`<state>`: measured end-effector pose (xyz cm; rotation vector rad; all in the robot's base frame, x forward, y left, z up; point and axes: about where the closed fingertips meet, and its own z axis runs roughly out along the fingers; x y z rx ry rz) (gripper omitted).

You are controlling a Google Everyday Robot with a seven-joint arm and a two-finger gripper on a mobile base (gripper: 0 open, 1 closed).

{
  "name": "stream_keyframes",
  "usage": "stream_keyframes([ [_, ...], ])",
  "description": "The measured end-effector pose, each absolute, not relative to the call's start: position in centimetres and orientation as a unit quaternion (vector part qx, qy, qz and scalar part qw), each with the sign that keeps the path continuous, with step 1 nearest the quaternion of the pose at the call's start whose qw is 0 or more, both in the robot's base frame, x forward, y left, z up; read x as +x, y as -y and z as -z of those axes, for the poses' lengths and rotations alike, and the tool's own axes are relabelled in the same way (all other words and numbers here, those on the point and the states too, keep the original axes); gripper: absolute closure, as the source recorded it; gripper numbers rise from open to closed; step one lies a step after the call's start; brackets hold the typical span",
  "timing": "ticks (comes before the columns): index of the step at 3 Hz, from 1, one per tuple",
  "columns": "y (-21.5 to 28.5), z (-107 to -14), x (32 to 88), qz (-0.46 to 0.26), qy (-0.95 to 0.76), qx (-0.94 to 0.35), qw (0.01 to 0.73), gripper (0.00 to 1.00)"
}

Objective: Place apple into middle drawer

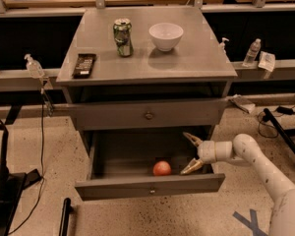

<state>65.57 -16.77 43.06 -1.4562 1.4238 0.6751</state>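
The middle drawer (pixel 123 187) stands pulled open, with the apple (pixel 162 168) resting on its floor close behind the front panel. The gripper (pixel 185 153) reaches into the drawer at the apple's 2 o'clock, jaws spread, not touching the fruit. The worktop (pixel 201 58) carries a can (pixel 122 37), a white bowl (pixel 165 36) and a remote (pixel 84 65).

grey cabinet top (pixel 201 58) carries can (pixel 122 37), white bowl (pixel 165 36), black remote (pixel 84 65) — gripper (pixel 190 154), spread wide, inside the middle drawer (pixel 147 187).
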Motion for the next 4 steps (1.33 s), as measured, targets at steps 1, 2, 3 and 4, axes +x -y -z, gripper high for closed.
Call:
stream_keyframes([
  [1, 18.5, -47.9, 64.2, -0.303, -0.551, -0.56, 0.539, 0.2],
  [2, 20.4, -50.3, 63.0, -0.311, -0.54, -0.535, 0.57, 0.1],
  [3, 24.6, -50.9, 61.5, -0.315, -0.553, -0.497, 0.59, 0.0],
  [4, 28.9, -49.7, 60.7, -0.321, -0.571, -0.457, 0.602, 0.0],
])
